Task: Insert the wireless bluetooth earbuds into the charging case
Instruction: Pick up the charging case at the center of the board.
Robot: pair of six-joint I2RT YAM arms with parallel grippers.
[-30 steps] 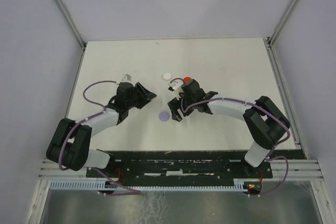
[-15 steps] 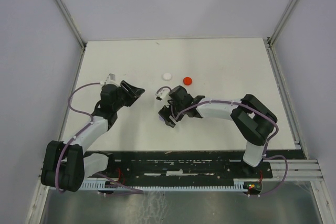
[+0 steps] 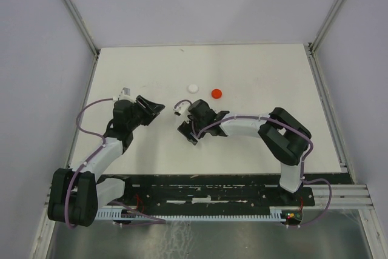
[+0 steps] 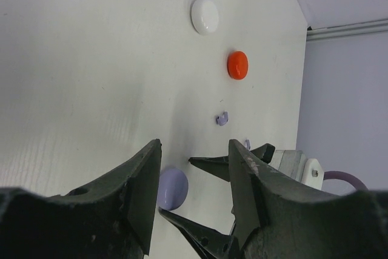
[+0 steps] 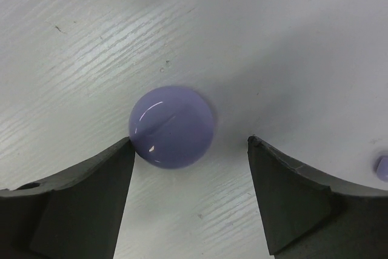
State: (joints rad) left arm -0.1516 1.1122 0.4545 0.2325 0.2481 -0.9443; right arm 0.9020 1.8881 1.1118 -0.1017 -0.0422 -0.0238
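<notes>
A pale purple round case (image 5: 173, 127) lies on the white table between the fingers of my right gripper (image 5: 189, 147), which is open. Its left finger (image 5: 118, 156) touches the case's edge; the right finger stands apart. In the top view my right gripper (image 3: 188, 133) covers the case. My left gripper (image 3: 156, 108) is open and empty, left of it. The left wrist view shows the case (image 4: 171, 188) and two tiny pale purple earbuds (image 4: 222, 118) (image 4: 247, 144) on the table. One earbud shows at the right wrist view's edge (image 5: 382, 167). Red and white earbuds are out of view.
A white disc (image 3: 193, 88) and a red disc (image 3: 216, 93) lie behind the grippers; both also show in the left wrist view, white (image 4: 205, 15) and red (image 4: 237, 65). Grey walls with metal posts enclose the table (image 3: 273, 77).
My right gripper has moved left and nearer, down over the purple case. My left gripper has drawn back to the left.
</notes>
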